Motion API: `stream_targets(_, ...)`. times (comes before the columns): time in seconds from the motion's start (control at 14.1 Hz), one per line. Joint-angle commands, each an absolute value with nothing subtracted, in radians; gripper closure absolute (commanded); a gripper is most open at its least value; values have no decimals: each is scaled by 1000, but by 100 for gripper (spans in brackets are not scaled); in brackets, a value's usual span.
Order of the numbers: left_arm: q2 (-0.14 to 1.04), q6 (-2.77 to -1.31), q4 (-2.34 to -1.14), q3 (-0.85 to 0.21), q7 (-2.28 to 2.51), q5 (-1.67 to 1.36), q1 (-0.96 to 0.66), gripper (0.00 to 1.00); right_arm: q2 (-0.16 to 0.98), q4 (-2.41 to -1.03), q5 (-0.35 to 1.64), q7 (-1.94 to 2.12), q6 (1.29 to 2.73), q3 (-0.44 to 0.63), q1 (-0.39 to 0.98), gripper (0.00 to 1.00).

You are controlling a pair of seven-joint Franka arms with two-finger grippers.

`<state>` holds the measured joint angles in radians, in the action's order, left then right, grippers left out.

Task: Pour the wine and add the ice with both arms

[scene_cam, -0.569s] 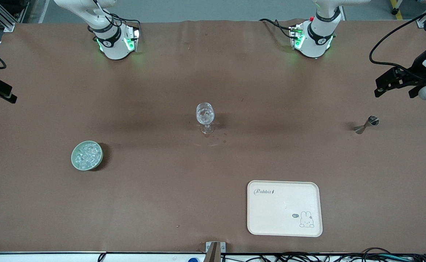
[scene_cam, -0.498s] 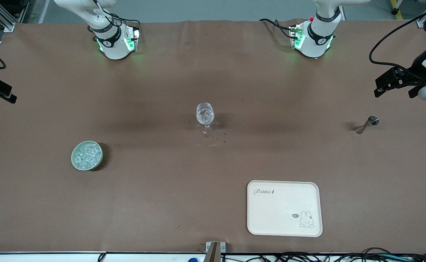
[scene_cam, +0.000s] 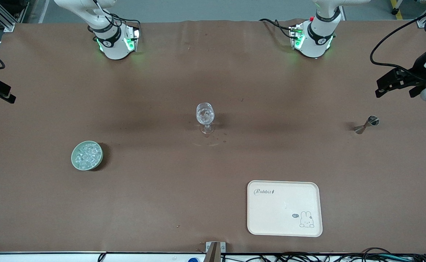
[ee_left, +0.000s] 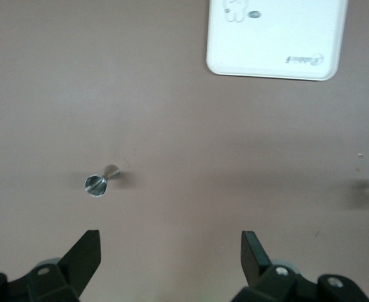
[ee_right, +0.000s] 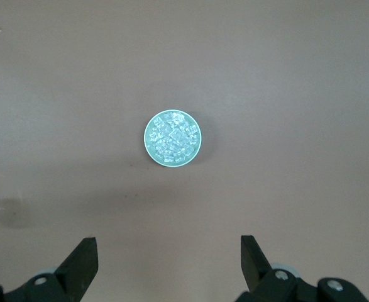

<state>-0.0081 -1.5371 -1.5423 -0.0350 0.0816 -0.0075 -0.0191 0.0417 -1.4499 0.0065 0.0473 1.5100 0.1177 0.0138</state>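
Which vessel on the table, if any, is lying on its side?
None: the small metal jigger, toward the left arm's end of the table, stands upright. The stemmed glass and the pale green bowl of ice stand upright.

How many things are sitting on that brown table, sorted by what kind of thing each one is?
Stemmed glass: 1
Pale green bowl with ice in it: 1
Small metal measuring cup: 1
Cream tray: 1
Total: 4 things on the table. The left tool and the right tool hang open above it, holding nothing.
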Motion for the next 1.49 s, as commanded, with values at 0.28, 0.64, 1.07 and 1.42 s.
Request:
stream_targets(0.28, 54, -1520, -1519, 190, 514, -57, -26, 0, 29, -1454, 9, 61, 1509, 115, 6, 0)
stream_targets(0.64, 199, -1520, -1519, 440, 525, -250, -26, 0, 31, -1454, 8, 60, 1511, 115, 6, 0)
stream_targets(1.07, 484, -1520, -1517, 738, 515, -614, -14, 0, 34, -1460, 20, 60, 1542, 115, 3, 0)
stream_targets(1.42, 692, -1514, -1526, 778, 370, -811, 24, 0, 38, -1465, 20, 60, 1543, 114, 6, 0)
